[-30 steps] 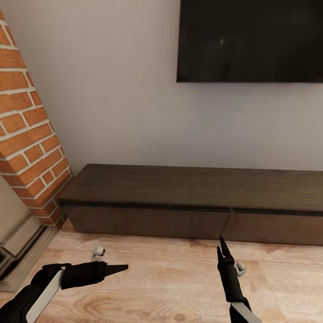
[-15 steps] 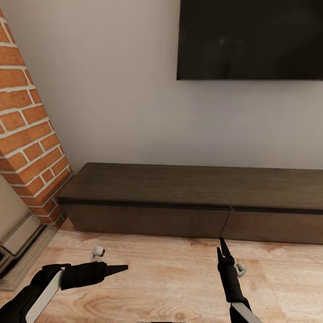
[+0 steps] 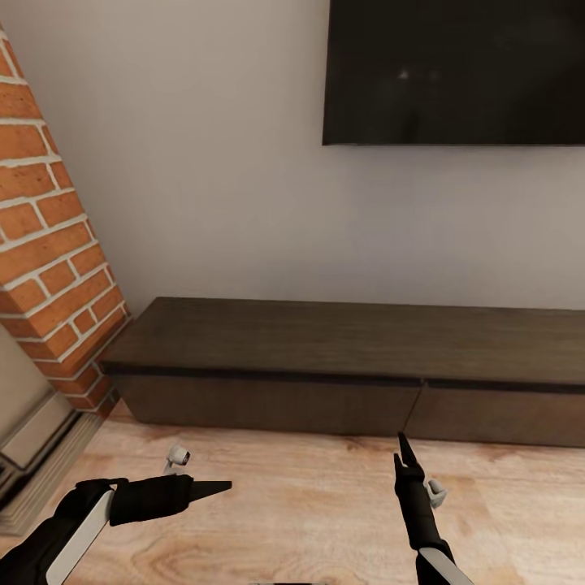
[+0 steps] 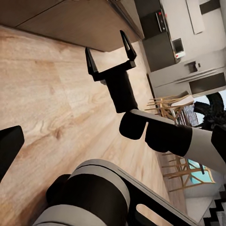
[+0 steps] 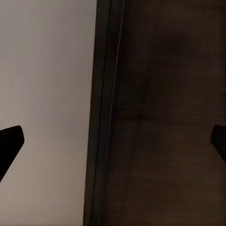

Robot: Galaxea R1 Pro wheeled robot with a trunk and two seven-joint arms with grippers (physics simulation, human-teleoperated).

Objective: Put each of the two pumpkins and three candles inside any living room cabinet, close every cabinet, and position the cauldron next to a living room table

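Note:
The cabinet, a long low dark-brown unit, stands against the wall with both wide drawer fronts shut. My left gripper hovers low over the wooden floor in front of its left half, pointing right, with one fingertip far out at the edge of the left wrist view. My right gripper points at the seam between the two drawer fronts, a short way off. Its fingers are spread wide with nothing between them, and the right wrist view faces the cabinet's front and upper edge. The pumpkins, candles and cauldron are out of view.
A black TV hangs on the pale wall above the cabinet. A brick chimney and the grey fireplace base close off the left. Light wood floor lies in front. Dining chairs stand far behind.
The whole picture has shifted a little, so the camera moved slightly. Both arms and the cabinet keep the same pose.

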